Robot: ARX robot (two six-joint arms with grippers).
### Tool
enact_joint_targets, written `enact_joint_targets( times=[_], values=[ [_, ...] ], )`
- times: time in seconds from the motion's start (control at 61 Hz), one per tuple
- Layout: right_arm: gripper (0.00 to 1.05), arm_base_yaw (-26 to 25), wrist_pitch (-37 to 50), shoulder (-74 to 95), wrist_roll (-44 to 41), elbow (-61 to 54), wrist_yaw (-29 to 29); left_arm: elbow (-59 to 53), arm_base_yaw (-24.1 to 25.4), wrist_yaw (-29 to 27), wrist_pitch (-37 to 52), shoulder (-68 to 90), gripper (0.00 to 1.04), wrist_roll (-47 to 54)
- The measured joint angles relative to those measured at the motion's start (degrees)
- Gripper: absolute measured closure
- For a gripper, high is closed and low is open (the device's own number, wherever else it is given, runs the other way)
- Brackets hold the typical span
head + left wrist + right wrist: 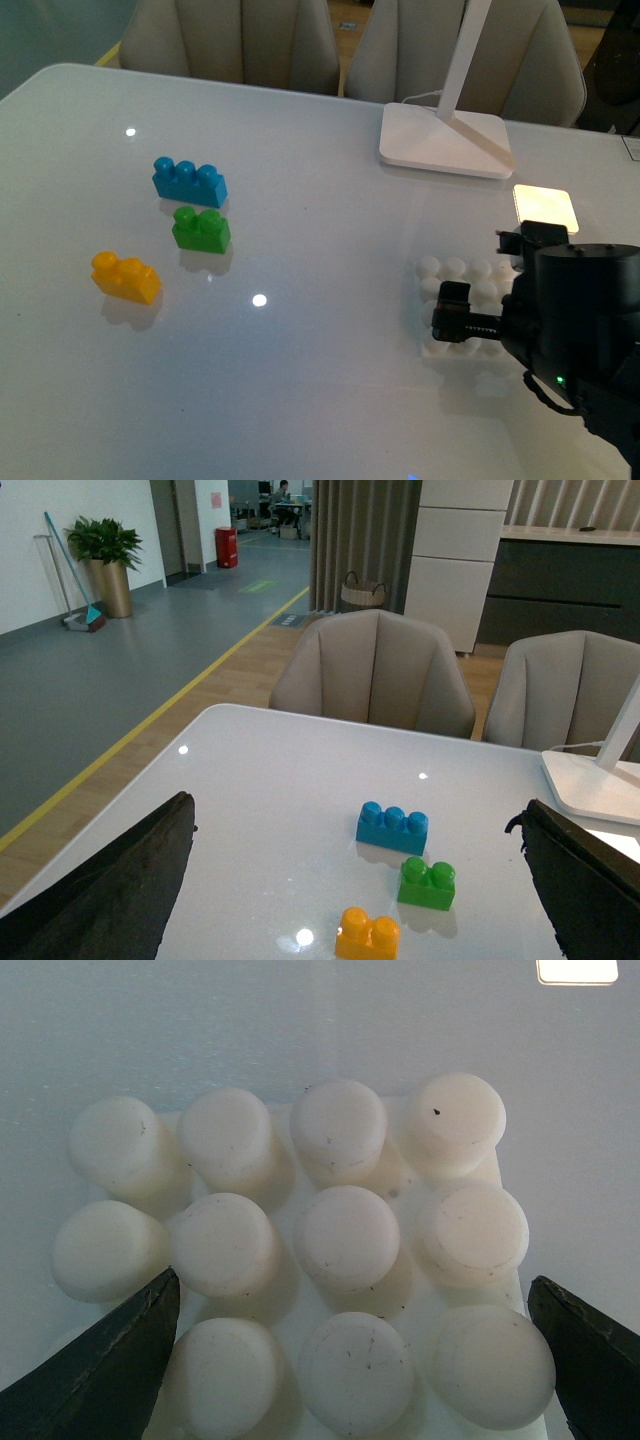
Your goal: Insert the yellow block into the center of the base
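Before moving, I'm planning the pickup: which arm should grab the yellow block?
Left. The yellow block lies on the left, ahead of the open left gripper; the right gripper hovers over the base.

yellow block (126,277): orange-yellow, plain.
green brick (201,229): bright green, plain.
blue brick (190,182): sky blue, plain.
base (447,272): white, regular grid of round studs, faint dark specks; far side apparently same white, part hidden.
lamp foot (445,140): smooth white.
desk (320,390): glossy white.
chairs (372,670): beige.
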Motion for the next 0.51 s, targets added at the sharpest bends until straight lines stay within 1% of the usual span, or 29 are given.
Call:
enact_joint_targets(
  times=[0.213,0.508],
  values=[
    [0.08,8.4,-10.7,-0.1,5.0,9.5,3.9,0.0,0.0,0.0,0.0,0.0,0.07,0.0],
    [0.08,15.0,-19.3,1.1,10.6,18.0,6.9,0.0,0.0,0.0,0.0,0.0,0.07,0.0]
  ],
)
